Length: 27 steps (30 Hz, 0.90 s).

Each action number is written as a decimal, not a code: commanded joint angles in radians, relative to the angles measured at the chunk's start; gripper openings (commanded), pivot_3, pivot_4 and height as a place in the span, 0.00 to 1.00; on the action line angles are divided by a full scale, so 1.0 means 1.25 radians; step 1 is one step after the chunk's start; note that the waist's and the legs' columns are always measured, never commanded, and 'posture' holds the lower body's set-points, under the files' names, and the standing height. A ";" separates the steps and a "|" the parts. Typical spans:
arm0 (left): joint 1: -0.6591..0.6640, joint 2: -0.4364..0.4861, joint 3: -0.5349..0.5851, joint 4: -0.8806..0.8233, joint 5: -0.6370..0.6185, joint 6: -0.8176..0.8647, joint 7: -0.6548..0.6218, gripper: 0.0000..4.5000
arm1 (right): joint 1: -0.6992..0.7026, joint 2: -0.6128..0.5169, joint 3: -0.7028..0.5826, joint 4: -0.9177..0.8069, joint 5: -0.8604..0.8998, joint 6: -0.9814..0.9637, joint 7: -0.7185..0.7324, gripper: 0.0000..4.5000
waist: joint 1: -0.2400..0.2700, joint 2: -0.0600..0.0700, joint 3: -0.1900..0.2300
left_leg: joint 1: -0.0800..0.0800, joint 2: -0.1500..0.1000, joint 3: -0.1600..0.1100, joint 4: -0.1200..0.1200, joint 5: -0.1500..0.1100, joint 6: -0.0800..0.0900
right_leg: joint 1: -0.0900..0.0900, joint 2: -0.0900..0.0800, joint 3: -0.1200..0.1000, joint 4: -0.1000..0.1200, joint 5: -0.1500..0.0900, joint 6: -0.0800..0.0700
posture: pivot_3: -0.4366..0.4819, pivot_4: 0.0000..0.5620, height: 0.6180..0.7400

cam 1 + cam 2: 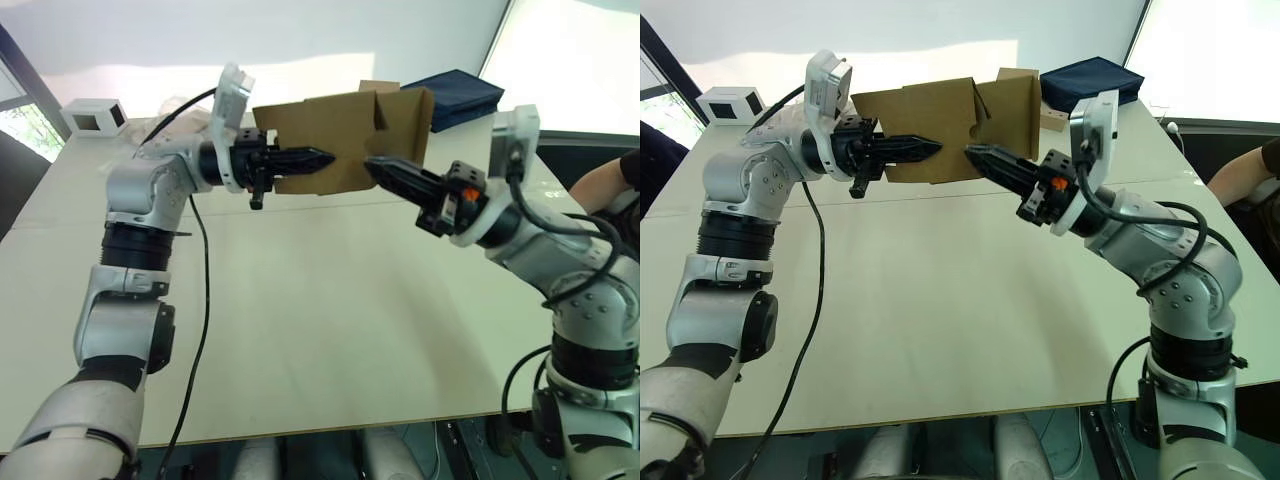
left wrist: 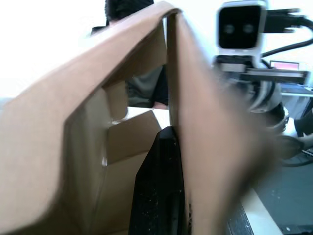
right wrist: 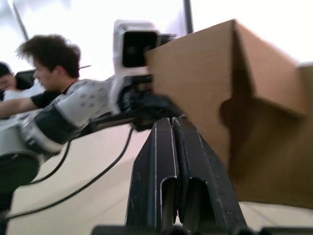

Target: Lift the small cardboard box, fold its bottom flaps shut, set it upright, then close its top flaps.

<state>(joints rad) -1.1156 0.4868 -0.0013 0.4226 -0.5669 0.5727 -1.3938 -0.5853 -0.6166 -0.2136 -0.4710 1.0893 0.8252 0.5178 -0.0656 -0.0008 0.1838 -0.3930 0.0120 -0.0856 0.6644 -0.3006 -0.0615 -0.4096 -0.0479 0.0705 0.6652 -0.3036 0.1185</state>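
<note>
Above the pale surface (image 1: 330, 300), the small cardboard box (image 1: 345, 140) was held aloft, flaps loose. From the head, the left gripper (image 1: 310, 160) was seen pinching a box wall; its wrist view confirmed one finger inside. The right gripper (image 1: 385, 170) was shown with jaws pressed together, empty, tip against the box.

The small cardboard box (image 1: 345, 140) is held up above the pale table (image 1: 320, 320), with the left gripper (image 1: 322, 158) set against its left half. The right gripper (image 1: 378, 166) is pointed at its lower right part. A white box (image 1: 93, 117) is seen far left, a dark blue case (image 1: 462, 96) at the back, right of centre.
</note>
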 commanded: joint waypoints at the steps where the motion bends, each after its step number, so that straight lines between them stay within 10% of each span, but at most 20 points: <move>1: -0.034 0.018 0.015 -0.005 0.000 -0.010 -0.020 0.00 | 0.069 -0.086 -0.095 -0.023 0.069 0.040 0.036 0.01 | 0.007 0.000 0.000 | 0.000 0.000 0.000 0.000 -0.001 0.001 | 0.000 0.000 0.000 0.000 0.000 0.000 | 0.48 0.27 1.00; 27: -0.024 0.023 0.011 -0.050 -0.024 0.042 -0.077 0.00 | 0.039 0.034 0.017 0.039 -0.114 -0.098 0.011 0.01 | 0.016 0.000 0.000 | 0.001 0.000 0.000 0.001 0.000 0.000 | 0.000 0.001 0.000 0.001 0.000 0.000 | 0.48 0.27 1.00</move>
<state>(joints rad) -1.1368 0.5091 -0.0051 0.3968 -0.5761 0.6235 -1.4804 -0.5103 -0.5845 -0.1924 -0.4068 0.9460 0.7236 0.5244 -0.0453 -0.0009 0.1839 -0.3923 0.0122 -0.0854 0.6651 -0.3004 -0.0618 -0.4092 -0.0470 0.0707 0.6659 -0.3036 0.1185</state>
